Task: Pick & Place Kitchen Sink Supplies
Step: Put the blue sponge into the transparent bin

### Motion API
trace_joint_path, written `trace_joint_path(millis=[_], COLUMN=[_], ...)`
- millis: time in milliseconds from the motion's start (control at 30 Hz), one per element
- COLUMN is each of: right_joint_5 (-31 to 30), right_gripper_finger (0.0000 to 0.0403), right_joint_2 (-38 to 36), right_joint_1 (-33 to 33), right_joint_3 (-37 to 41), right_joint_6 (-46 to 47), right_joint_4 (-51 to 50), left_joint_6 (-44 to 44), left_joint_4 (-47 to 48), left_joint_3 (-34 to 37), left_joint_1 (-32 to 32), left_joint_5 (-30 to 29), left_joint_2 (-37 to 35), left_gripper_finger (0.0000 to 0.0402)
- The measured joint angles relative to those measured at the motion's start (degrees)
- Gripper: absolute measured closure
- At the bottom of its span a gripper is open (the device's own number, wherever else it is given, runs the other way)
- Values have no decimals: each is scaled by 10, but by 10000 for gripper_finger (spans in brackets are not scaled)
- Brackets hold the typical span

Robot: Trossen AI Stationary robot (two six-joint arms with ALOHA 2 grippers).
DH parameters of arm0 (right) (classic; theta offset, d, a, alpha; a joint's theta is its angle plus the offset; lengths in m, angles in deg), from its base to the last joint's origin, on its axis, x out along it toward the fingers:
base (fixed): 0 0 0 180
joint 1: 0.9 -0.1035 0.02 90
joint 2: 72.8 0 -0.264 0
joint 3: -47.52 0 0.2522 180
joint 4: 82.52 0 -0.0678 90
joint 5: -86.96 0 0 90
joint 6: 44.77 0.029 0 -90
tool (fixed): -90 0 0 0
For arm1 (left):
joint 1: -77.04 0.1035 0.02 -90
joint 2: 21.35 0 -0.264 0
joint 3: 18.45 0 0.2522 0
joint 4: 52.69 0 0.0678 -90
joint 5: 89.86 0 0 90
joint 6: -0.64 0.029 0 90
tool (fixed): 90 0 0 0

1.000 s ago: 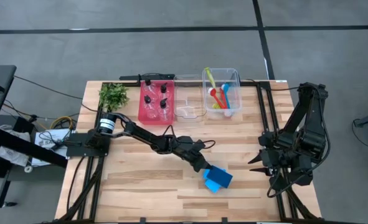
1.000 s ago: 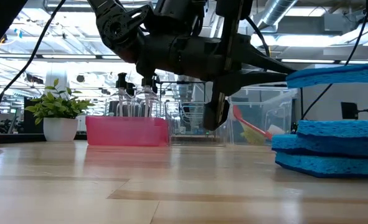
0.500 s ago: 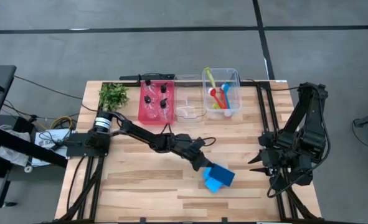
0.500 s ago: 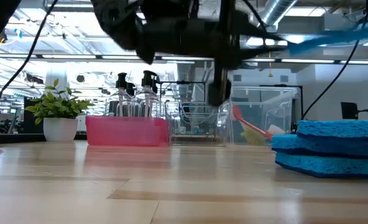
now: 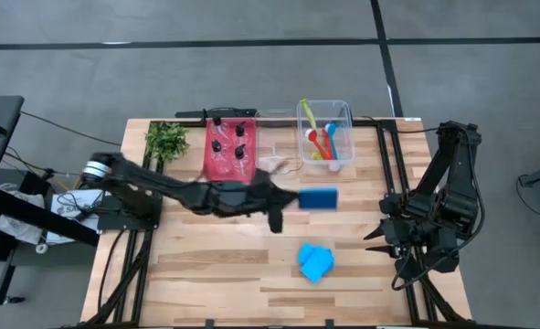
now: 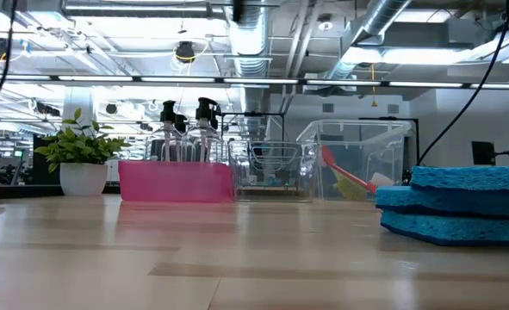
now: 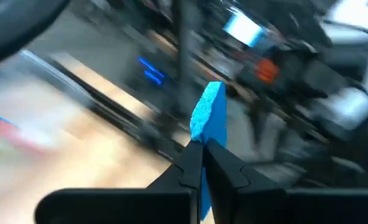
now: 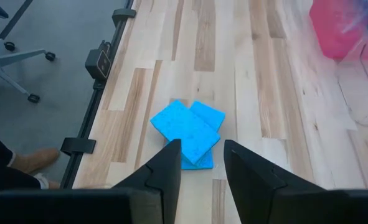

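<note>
Transport step in hand: the left gripper (image 5: pixel 292 199) was pinching one blue sponge (image 5: pixel 318 197) by its edge, carried in the air over the table's middle, just short of the bins at the far edge. In the left wrist view the fingers (image 7: pixel 187 163) were pressed together on the sponge's thin edge, the sponge (image 7: pixel 207 115) standing up beyond them; the background there was smeared, so what lay under it could not be told. The remaining sponges (image 5: pixel 317 263) lay stacked on the wooden table (image 5: pixel 206 274) nearer the front, well apart from the carried one. The bottles (image 5: pixel 228 146) stood in the red bin (image 5: pixel 211 164); the brushes (image 5: pixel 322 139) stood in the clear bin (image 5: pixel 345 110). The right gripper (image 8: pixel 200 163) waited at the table's right side, fingers slightly apart and holding nothing, looking toward the stack. Judgement: the next move calls for bringing the sponge over its bin, probably the small clear tray (image 5: pixel 276 161), and lowering before release.
</note>
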Motion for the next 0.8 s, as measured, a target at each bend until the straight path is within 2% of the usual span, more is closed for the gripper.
trace_joint_path(millis=[167,233,300,433,800], right_joint_5=[-1,-1,-1,-1,-1], right_gripper_finger=[288,288,288,288,288], right_joint_2=[0,0,0,0,0], right_joint_1=[0,0,0,0,0], right_joint_3=[0,0,0,0,0], right_joint_6=[0,0,0,0,0], right_joint_4=[0,0,-1,-3,-3], left_joint_6=[130,160,178,202,188], left_joint_4=[70,91,96,104,113], left_joint_3=[0,0,0,0,0], left_joint_1=[-48,-63,-69,-70,-36], left_joint_5=[-262,-338,-381,-403,-403], left_joint_2=[-81,-100,-111,-112,-65], left_gripper_finger=[392,392,392,392,392])
